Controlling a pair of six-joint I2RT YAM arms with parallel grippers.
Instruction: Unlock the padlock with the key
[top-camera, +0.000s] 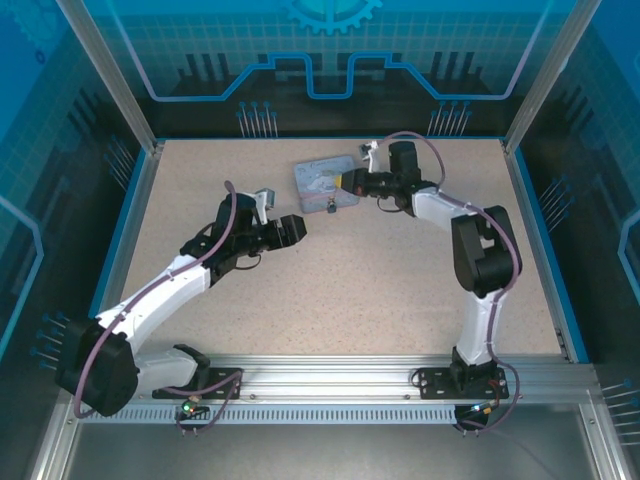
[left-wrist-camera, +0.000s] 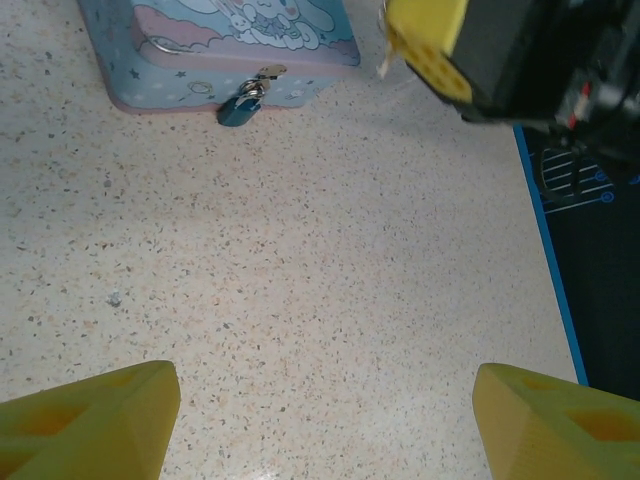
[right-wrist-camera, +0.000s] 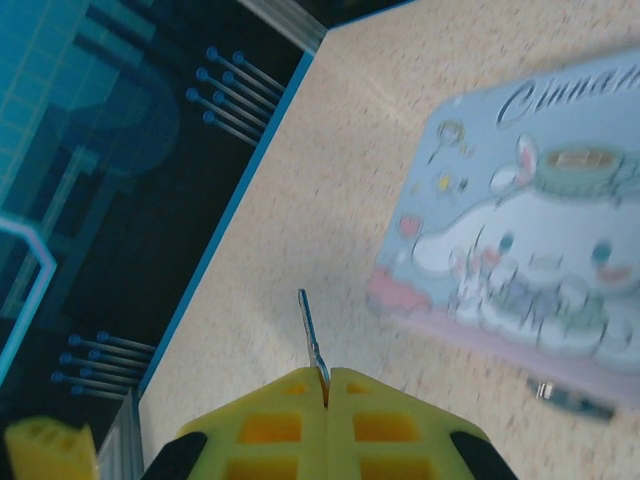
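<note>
Speckled beige table (top-camera: 350, 290), blue-edged. On it, near the middle of the far edge, a pale blue tin (top-camera: 318, 178) lies flat, with a padlock (top-camera: 329, 207) resting at its near wall.

The padlock (left-wrist-camera: 240, 108) is tiny, with a dark blue body and a silvery shackle. The shackle is hooked through the clasp on the front wall of the pale blue cartoon tin (left-wrist-camera: 160, 60). The padlock's body rests tilted on the speckled table (left-wrist-camera: 300, 300), touching the tin's base. The key (right-wrist-camera: 312, 335) is a thin grey metal blade, pinched between the closed fingertips of the right gripper (right-wrist-camera: 327, 376). It sticks out forward beside the tin, apart from the padlock.
</note>
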